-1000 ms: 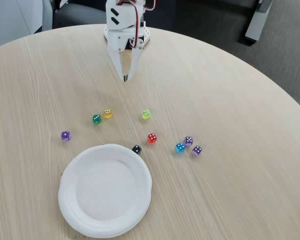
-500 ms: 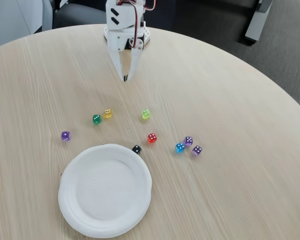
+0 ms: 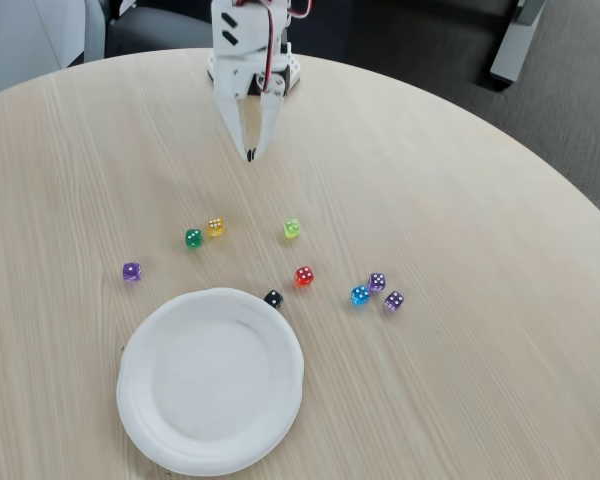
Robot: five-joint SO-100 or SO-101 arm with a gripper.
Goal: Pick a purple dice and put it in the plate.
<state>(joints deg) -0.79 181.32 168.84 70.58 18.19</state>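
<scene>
The round bench (image 3: 460,180) of pale wood grain is cut off at every edge of the fixed view but the top. Farthest left, the purple dice (image 3: 131,271), a small translucent violet cube with white pips, sits on bare wood at about ten o'clock from the plate (image 3: 150,400), apart from it. The plate is white paper, round with a raised rim. A black die (image 3: 273,298) touches its rim at one o'clock. Above lie green (image 3: 193,238), yellow (image 3: 215,227) and lime (image 3: 292,228) dice, then a red one (image 3: 304,276). The white hand (image 3: 250,156) points down at twelve o'clock, its tips drawn together on nothing; the arm above is cropped. Rightmost cluster: a blue die (image 3: 360,295) and two dark purple dice (image 3: 385,291), their pips hard to count.
</scene>
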